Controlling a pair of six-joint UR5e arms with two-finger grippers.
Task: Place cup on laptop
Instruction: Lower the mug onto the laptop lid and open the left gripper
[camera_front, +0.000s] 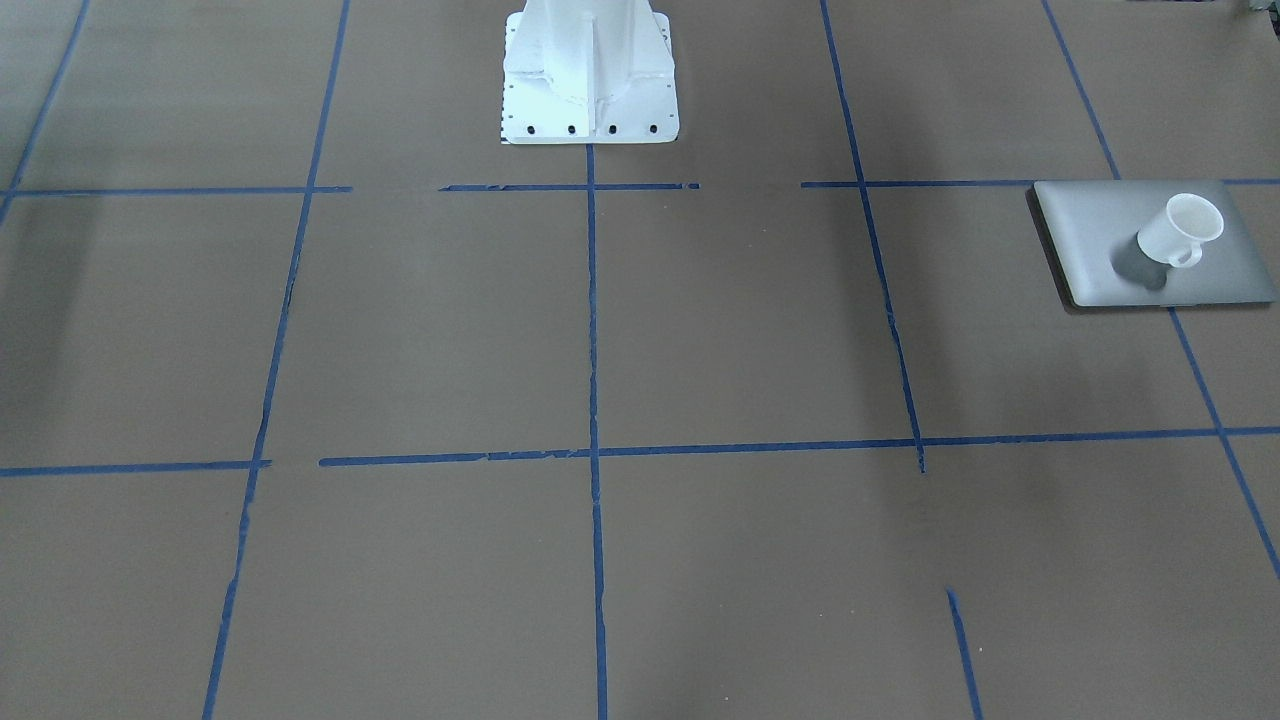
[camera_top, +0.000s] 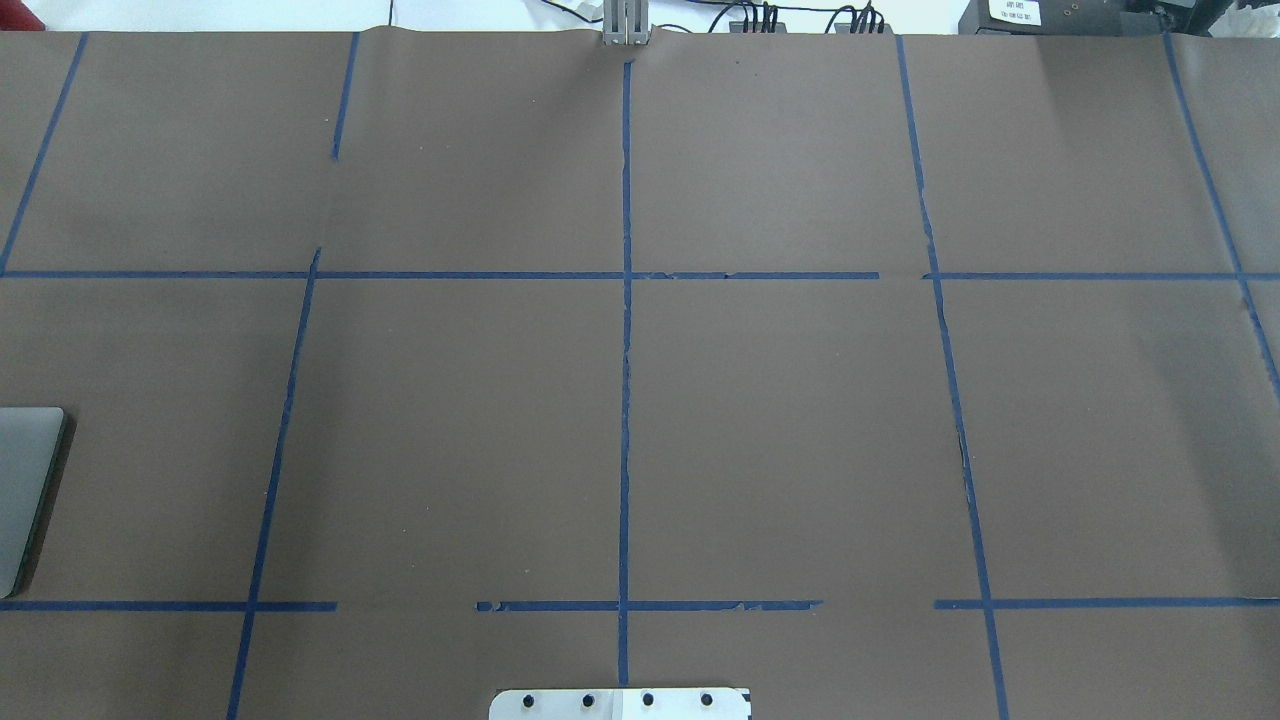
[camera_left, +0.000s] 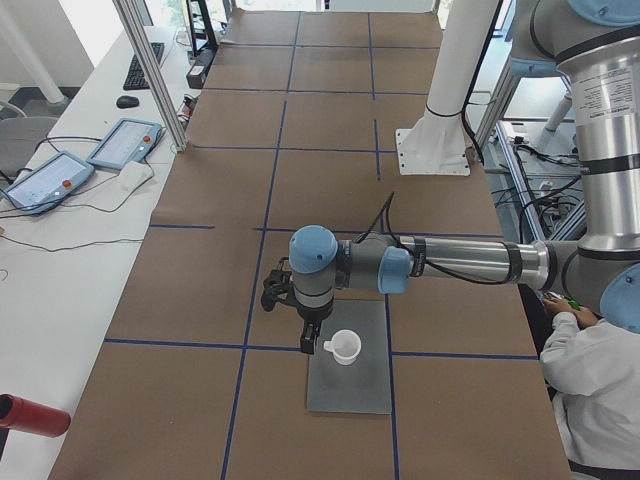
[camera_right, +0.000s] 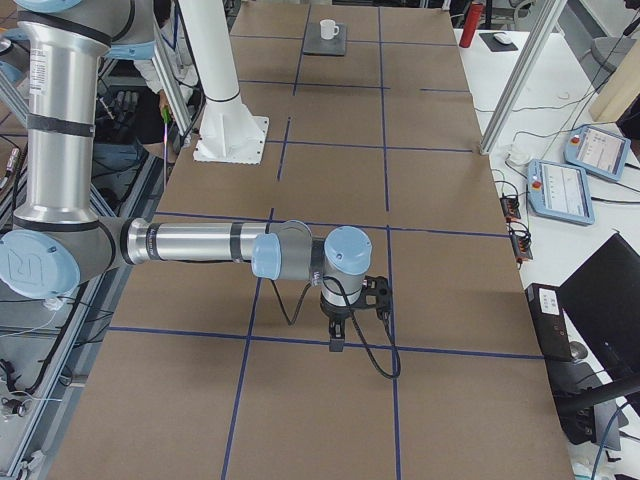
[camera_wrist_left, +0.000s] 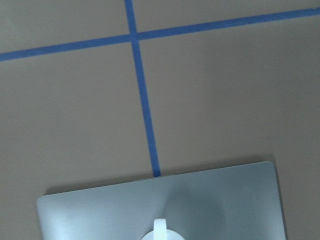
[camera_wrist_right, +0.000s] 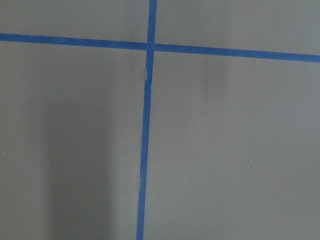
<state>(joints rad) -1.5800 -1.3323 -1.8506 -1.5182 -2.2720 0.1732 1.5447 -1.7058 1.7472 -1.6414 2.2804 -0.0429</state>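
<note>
The small white cup (camera_front: 1180, 232) stands upright on the flat silver-grey laptop (camera_front: 1090, 240), at the table's end on my left. The side view shows the cup (camera_left: 345, 347) on the laptop (camera_left: 350, 390), with my left gripper (camera_left: 308, 343) pointing down just beside the cup and above the laptop's edge. I cannot tell whether it is open or shut. The left wrist view shows the laptop (camera_wrist_left: 100, 215) and the cup's handle (camera_wrist_left: 159, 229) at the bottom edge. My right gripper (camera_right: 337, 343) hangs over bare brown table far from the cup (camera_right: 327, 29). I cannot tell its state.
The white robot pedestal (camera_front: 590, 70) stands at the table's middle. Blue tape lines (camera_front: 592, 330) grid the brown surface. An operator in white (camera_left: 595, 370) sits by the laptop end. Teach pendants (camera_left: 125, 142) and a red bottle (camera_left: 30, 415) lie on the side bench.
</note>
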